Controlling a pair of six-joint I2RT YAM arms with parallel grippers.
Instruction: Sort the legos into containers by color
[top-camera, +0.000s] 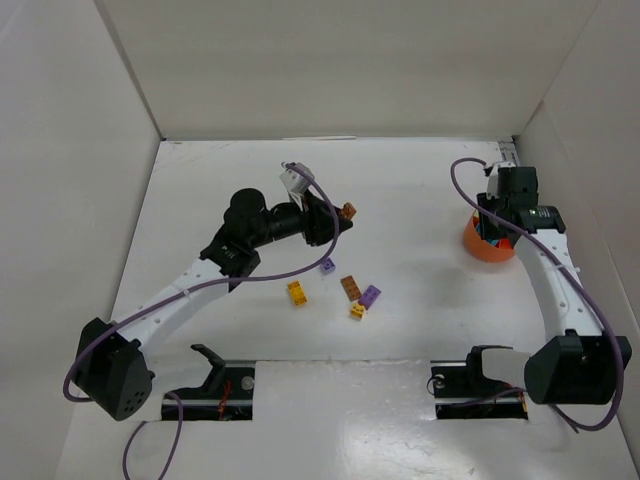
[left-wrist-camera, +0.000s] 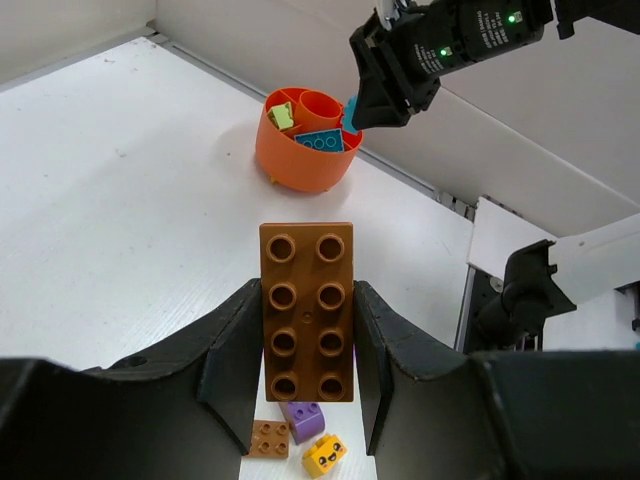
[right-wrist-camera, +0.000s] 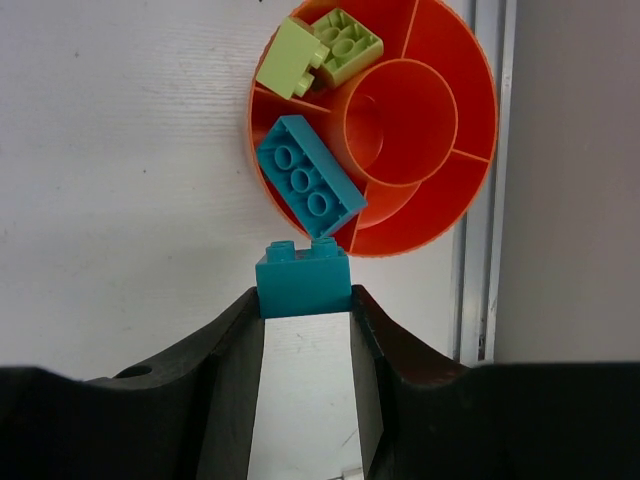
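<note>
Operator: State of the right gripper (right-wrist-camera: 305, 300)?

Technician: Closed narrow on a small teal brick (right-wrist-camera: 303, 275), studs pointing toward the orange bowl (right-wrist-camera: 470, 120). Held just short of the rim, beside the compartment containing a longer teal brick (right-wrist-camera: 308, 180).

Operator: And the left gripper (left-wrist-camera: 307, 335)?

Technician: Clamped tight on a long brown brick (left-wrist-camera: 306, 310), round sockets or studs facing the wrist camera. Raised over the table (top-camera: 430, 330), well apart from the bowl.

Operator: Step in hand?

Technician: Judged as delivery of the teal brick. Next move: advance over the teal compartment, then release. Keep clear of the neighbouring compartment with two pale green bricks (right-wrist-camera: 320, 50). Brown brick probably to follow, into a free compartment.

Operator: Anything obscured?

Technician: Bowl mostly hidden under the right wrist in the top view. Upper rim cut off in the right wrist view. Height of the teal brick above the rim not readable. Five loose bricks (top-camera: 351, 286) mid-table, seemingly purple, yellow and brown; too small for detail.
</note>
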